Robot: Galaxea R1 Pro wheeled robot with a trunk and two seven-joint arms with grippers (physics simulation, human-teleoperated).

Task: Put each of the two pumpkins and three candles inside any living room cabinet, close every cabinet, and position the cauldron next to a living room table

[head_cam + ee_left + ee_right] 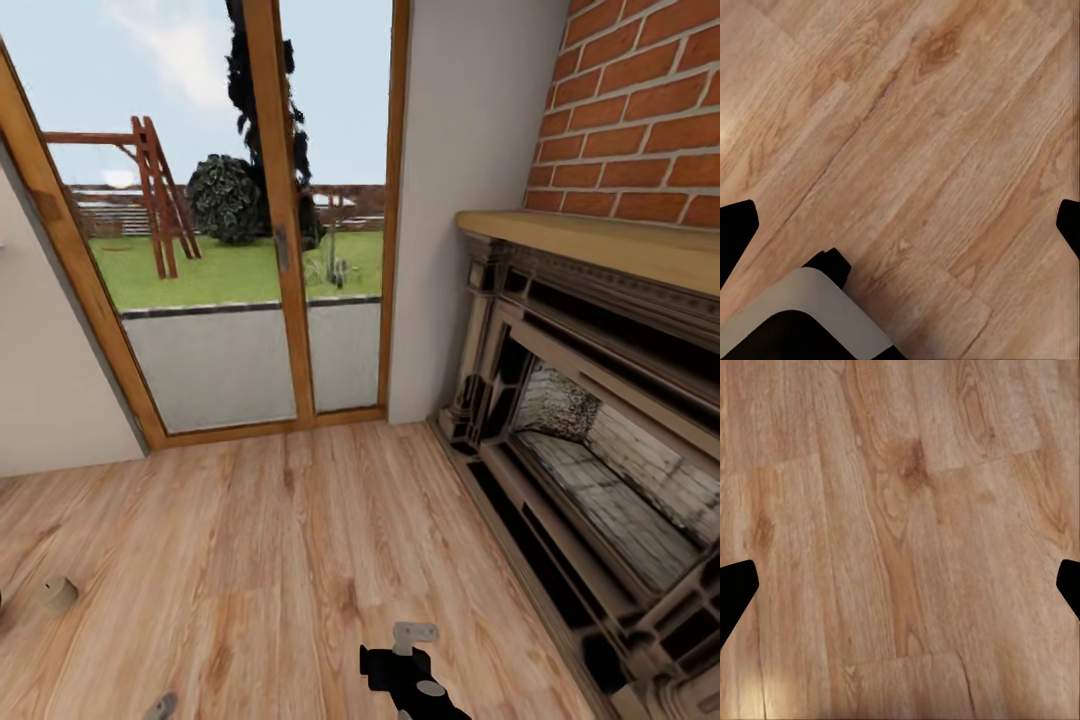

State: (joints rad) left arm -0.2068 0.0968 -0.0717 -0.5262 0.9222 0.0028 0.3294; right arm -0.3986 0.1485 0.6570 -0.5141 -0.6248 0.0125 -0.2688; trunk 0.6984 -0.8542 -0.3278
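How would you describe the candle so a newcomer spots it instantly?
Start at the glass patio door, then drop to the wooden floor at its left. The candle stands there upright: a short stubby cylinder with a paler cream end, a small loose thing on those planks.

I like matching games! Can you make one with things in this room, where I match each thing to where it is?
Things:
1. candle
2. fireplace
3. glass door
4. brick wall

Places:
A. straight ahead, showing the garden
B. above the wooden mantel
C. on the floor, lower left
D. along the right side

Pairs: 1-C, 2-D, 3-A, 4-B
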